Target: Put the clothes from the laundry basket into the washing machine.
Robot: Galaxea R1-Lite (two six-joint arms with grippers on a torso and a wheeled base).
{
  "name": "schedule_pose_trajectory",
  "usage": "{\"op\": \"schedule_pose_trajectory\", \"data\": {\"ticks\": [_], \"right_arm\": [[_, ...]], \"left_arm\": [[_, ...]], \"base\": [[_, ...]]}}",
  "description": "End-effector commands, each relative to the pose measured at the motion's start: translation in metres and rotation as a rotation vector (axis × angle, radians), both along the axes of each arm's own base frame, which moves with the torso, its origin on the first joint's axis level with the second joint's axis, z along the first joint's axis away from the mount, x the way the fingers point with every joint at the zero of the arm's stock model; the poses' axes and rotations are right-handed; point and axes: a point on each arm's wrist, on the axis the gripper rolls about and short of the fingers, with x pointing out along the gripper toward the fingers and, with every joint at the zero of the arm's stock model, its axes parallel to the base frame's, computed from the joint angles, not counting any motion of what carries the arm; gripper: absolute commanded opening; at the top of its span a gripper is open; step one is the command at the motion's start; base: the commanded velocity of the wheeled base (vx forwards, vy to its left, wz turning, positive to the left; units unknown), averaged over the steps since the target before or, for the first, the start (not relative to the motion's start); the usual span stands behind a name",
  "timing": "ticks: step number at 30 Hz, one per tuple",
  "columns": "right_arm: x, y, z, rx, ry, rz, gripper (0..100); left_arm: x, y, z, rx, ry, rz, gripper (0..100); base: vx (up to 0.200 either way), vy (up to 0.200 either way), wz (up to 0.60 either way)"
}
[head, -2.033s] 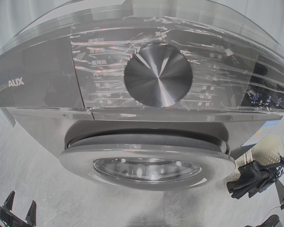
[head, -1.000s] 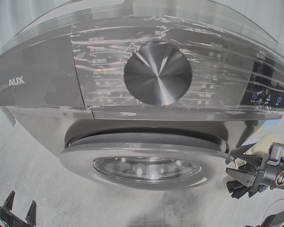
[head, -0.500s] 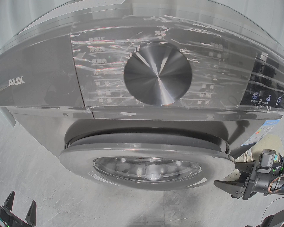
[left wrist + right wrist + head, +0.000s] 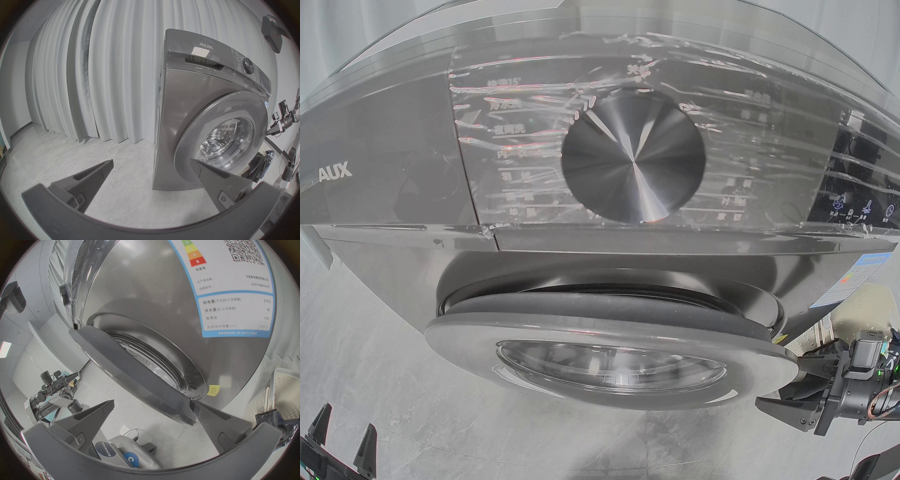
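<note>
Clothes [image 4: 261, 161] are a dark bundle hanging over the rim of the cream laundry basket [image 4: 286, 390]. The basket sits on the floor [image 4: 394, 387] just beside the washing machine [image 4: 400, 169], on the robot's right. None of it is in the drum at this point.

The machine's round door [image 4: 456, 340] is ajar: hinged on the left, with the right edge swung out a bit, so you can see the dark gap and the drum opening behind it.

The right gripper [image 4: 781, 382] is right at that free edge, with its fingers spread wide and not holding anything. In the right wrist view the door's rim pokes in between them, up close to one finger. Can't tell if it's actually touching.

The left gripper [image 4: 345, 422] hangs low on the robot's left, well away from the door, also wide open with nothing in it. Pale curtain [image 4: 109, 78] behind the machine.
</note>
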Motion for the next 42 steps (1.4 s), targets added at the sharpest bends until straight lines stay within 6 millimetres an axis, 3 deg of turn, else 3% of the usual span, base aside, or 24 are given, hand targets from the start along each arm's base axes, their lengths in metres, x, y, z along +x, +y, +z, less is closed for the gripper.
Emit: {"op": "schedule_pose_trajectory", "data": {"ticks": [1, 13, 18, 27, 34, 42], "right_arm": [[0.007, 0.004, 0.003, -0.005, -0.001, -0.004, 100], [-0.005, 0.002, -0.004, -0.012, 0.011, 0.038, 100], [-0.001, 0.004, -0.003, -0.015, 0.015, 0.028, 100], [0.011, 0.014, -0.004, -0.041, 0.042, 0.041, 100], [0.003, 0.013, -0.01, -0.048, 0.051, 0.069, 100], [0.013, 0.018, -0.002, -0.038, 0.033, 0.054, 100]], "left_arm": [[0.0, 0.0, -0.005, 0.001, 0.003, 0.001, 100], [0.0, 0.0, -0.005, -0.001, 0.005, 0.001, 100], [0.0, 0.0, -0.005, -0.001, 0.005, 0.001, 100], [0.0, 0.0, -0.005, -0.001, 0.005, 0.001, 100], [0.0, 0.0, -0.005, -0.001, 0.005, 0.001, 100], [0.0, 0.0, -0.005, -0.001, 0.005, 0.001, 100]], "base": [[-0.2, 0.0, 0.0], [-0.033, 0.0, 0.0], [0.0, 0.0, 0.0], [-0.2, 0.0, 0.0], [0.0, 0.0, 0.0], [0.0, 0.0, 0.0]]}}
